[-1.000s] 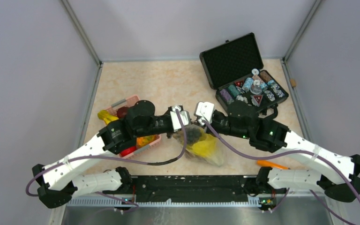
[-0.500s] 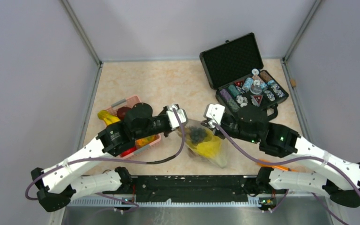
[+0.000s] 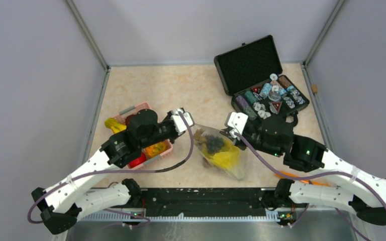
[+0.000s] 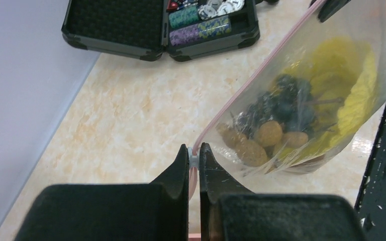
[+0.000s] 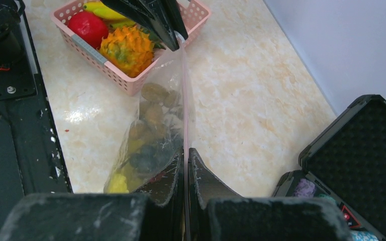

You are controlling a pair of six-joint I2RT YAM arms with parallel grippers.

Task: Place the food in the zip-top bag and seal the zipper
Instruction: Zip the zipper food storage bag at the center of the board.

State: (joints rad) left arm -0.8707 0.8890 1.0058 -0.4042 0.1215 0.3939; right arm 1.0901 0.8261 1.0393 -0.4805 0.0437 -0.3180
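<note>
Firmly, left pincer [image 4: 194, 152] on zipper [image 4: 261, 72]

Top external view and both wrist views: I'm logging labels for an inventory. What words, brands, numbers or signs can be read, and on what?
No text can be read in any view.
The poker chips in the black case: markings too small to read.
The zip-top bag: no print visible.

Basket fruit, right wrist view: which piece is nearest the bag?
The spiky orange fruit, against the basket wall beside the bag; the red ball and yellow piece lie farther back.
</note>
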